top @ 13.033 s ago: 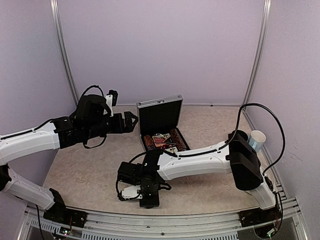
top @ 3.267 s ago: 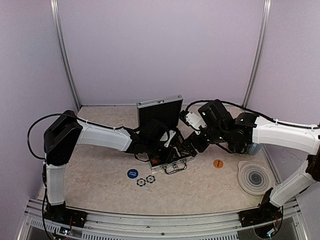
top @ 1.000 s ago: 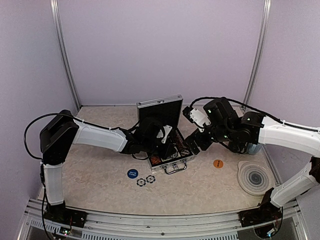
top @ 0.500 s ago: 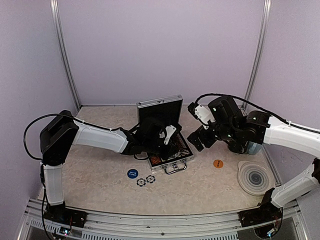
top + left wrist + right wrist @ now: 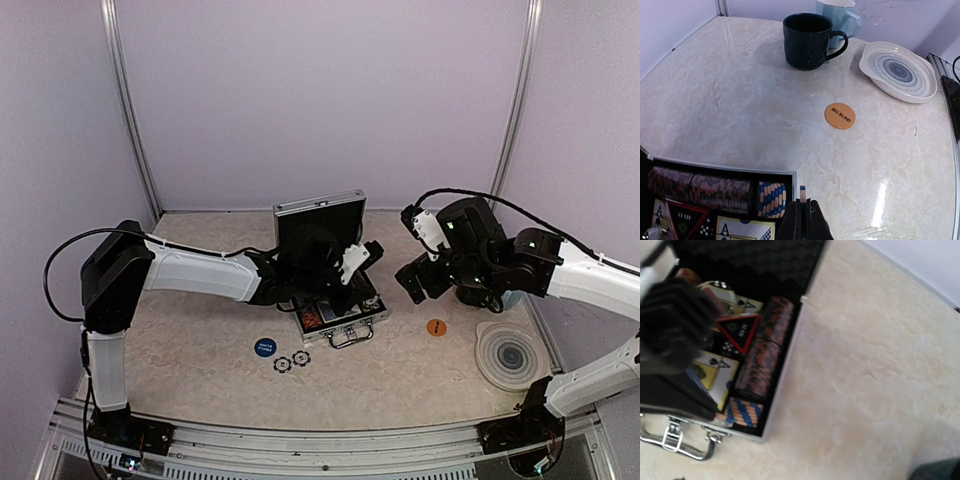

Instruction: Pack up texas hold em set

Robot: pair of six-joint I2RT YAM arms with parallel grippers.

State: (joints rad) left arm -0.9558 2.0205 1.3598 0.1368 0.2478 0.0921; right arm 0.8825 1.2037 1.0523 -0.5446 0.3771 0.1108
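One case, two mugs, two loose chips, marbled counter, lilac walls.
Left tool pinches a chip; right tool spread.

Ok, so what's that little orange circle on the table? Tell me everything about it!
The orange disc is a small flat round button, plastic by its look, with BIG BLIND printed in dark letters. It lies flat on the pale marbled table, outside the silver case, between it and the grey ringed dish, near the dark mug. Nothing touches it.
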